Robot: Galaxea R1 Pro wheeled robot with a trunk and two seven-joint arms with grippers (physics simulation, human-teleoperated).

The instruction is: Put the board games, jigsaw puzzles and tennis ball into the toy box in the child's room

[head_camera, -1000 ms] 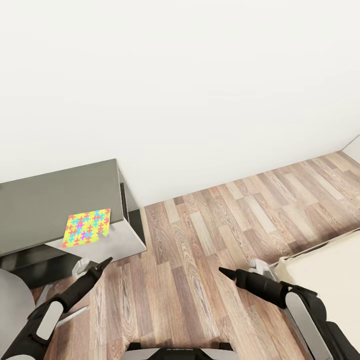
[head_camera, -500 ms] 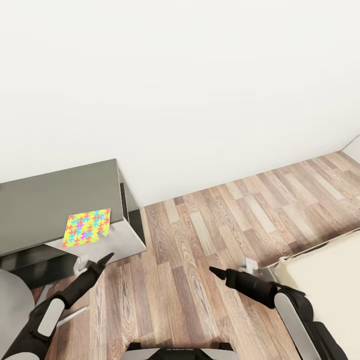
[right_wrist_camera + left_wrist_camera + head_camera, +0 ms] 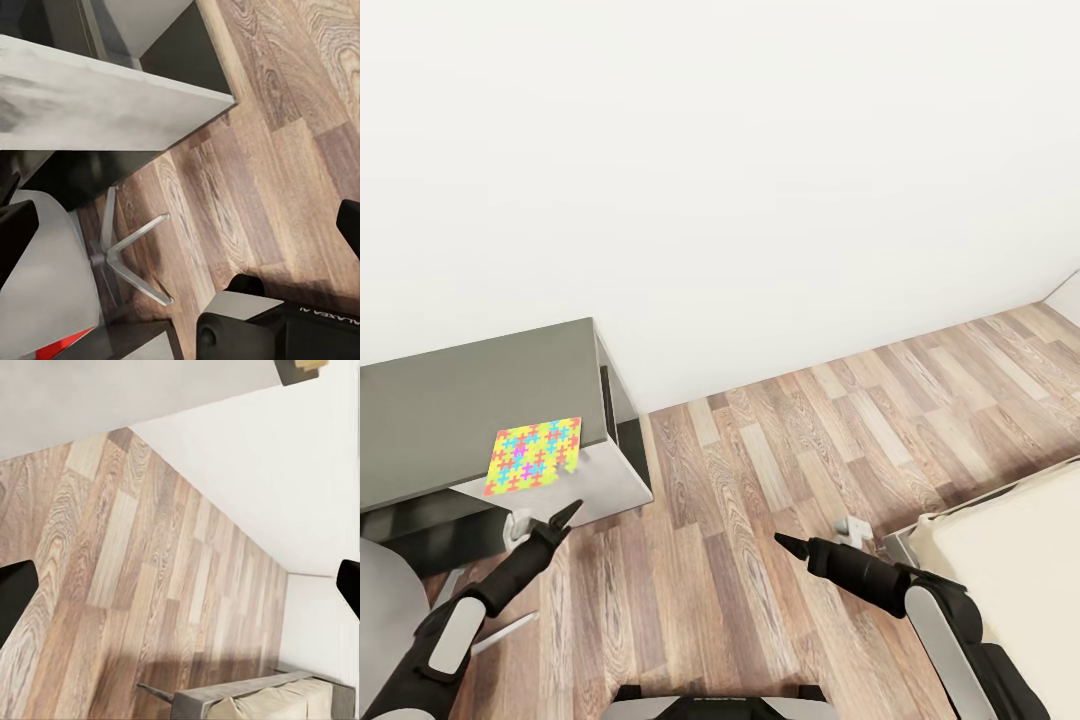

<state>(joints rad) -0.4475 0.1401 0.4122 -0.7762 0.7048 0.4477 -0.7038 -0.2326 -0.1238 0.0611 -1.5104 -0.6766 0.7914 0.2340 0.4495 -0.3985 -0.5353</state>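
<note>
One jigsaw puzzle (image 3: 533,455), a flat slab of yellow, red, blue and pink pieces, lies near the front corner of the grey-topped table (image 3: 450,410) at the left. My left gripper (image 3: 565,515) hovers just below that corner, over the floor. In its wrist view the left gripper (image 3: 180,589) is open with nothing between its fingers. My right gripper (image 3: 785,543) points left over the wood floor, well clear of the table. It is also open and empty in the right wrist view (image 3: 180,225). The cream bed (image 3: 1010,545) fills the lower right corner.
A pale chair (image 3: 380,600) with a metal star base (image 3: 124,255) stands beside the table at the lower left. A white wall (image 3: 760,200) closes the far side. The wood-plank floor (image 3: 760,450) stretches between table and bed. The bed's corner (image 3: 255,705) shows in the left wrist view.
My right arm has reached further left across the floor. My left gripper has risen slightly toward the table's corner. The puzzle and the camera have not moved.
</note>
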